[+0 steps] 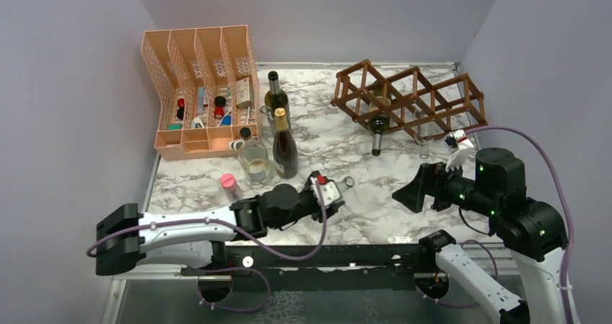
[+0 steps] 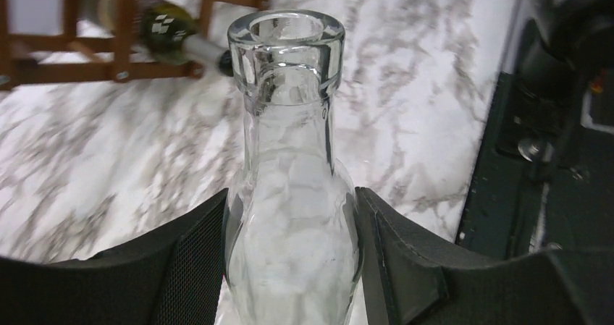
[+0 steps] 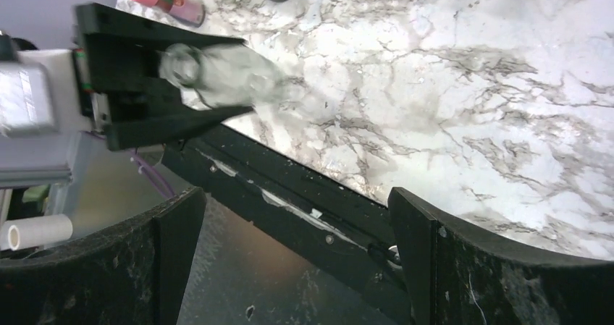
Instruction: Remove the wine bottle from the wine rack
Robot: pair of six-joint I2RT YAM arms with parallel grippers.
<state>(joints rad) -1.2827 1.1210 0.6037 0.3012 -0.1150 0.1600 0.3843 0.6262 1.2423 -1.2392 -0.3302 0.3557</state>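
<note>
The left gripper (image 2: pixel 289 200) is clamped on the shoulder of a clear glass bottle (image 2: pixel 288 115). It holds the bottle roughly level, well above the near part of the bench (image 1: pixel 339 140), with the open mouth pointing toward 3 o'clock. The bottle is clear of the marble. The right gripper (image 3: pixel 295 198) is spread wide and holds nothing. It hovers at the left gripper's 3 o'clock and faces it across a bare stretch of bench.

The wine rack (image 1: pixel 415 70) stands at 12 o'clock from the right gripper, at the far right of the bench. A dark wine bottle (image 1: pixel 378 126) lies in a cell on its near left side, with the capped neck poking out toward 6 o'clock.

At 10 o'clock from the left gripper, three upright bottles (image 1: pixel 284 151) stand close together. A peach file organizer (image 1: pixel 198 86) sits just behind them.

Judging by this, the step in hand is carrying the clear bottle over toward the upright bottles, and the free right gripper stays idle. The next move calls for bringing the clear bottle to the left gripper's 10 o'clock and setting it down beside the upright ones.
</note>
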